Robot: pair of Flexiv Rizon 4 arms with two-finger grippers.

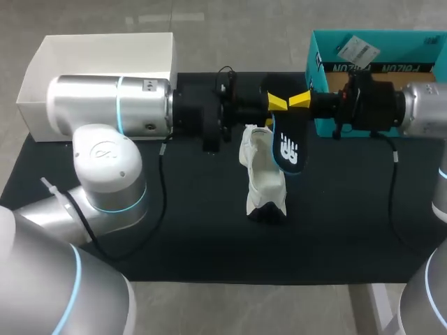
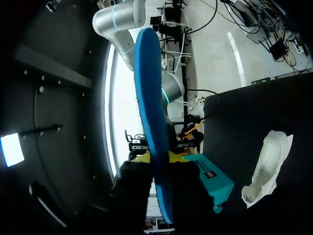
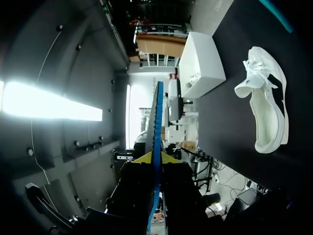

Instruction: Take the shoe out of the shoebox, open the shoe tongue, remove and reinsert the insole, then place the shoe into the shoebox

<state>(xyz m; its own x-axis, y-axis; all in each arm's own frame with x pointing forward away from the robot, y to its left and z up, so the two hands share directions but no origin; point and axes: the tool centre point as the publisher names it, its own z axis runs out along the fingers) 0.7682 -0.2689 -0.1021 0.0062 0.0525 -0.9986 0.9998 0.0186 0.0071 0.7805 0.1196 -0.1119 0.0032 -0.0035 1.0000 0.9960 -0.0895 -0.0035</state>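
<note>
A black table (image 1: 209,244) is seen from above, with 2 robot arms meeting over its middle, toward the far edge. Between them hangs a dark insole (image 1: 288,143), held in the air with its free end dropping close to the shoe below.

The left gripper (image 2: 160,157) has its 2 yellow tips pressed against opposite faces of the insole, clamping it. The right gripper (image 3: 156,157) pinches the same insole from the other side, and from that wrist the insole appears edge-on between the tips. The 2 grippers sit just beside each other at one end of the insole. Holding it from both sides looks like a handover or re-grip, probably so that 1 arm gets a better angle for sliding it back in.

A white shoe (image 1: 264,178) rests on the table near the middle, touched by neither gripper. Its mouth gapes wide, with tongue and laces bunched at one end, which leaves room for the insole.

A teal shoebox (image 1: 316,77) sits open at the far right corner, behind the right arm, ready to take the shoe last. A white box (image 1: 98,52) sits open at the far left corner, partly hidden by the left arm.

By this layout, the insole is out and reinsertion is the step in hand. Boxing the shoe is not yet done.
</note>
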